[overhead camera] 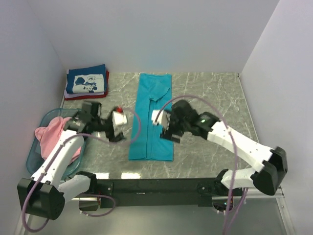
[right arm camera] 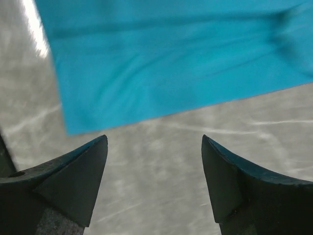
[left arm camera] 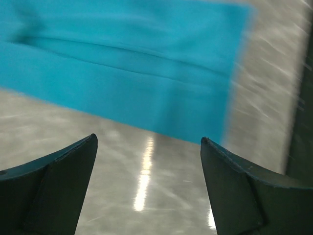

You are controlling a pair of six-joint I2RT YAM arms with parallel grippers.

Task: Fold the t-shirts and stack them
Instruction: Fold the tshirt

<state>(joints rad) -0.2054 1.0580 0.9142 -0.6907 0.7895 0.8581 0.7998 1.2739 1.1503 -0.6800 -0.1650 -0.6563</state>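
1. Overhead, the navy t-shirt lies folded on the lavender and red t-shirts at the counter's back-left corner, so three look done. The teal t-shirt lies mid-counter as a long folded strip. The pink t-shirt sits crumpled in the basket.
2. From the left wrist, the left claw gapes wide and empty over bare counter, just beside the teal edge.
3. From the right wrist, the right claw is likewise wide and empty near the strip's corner. Crosswise folds and stacking seem left.
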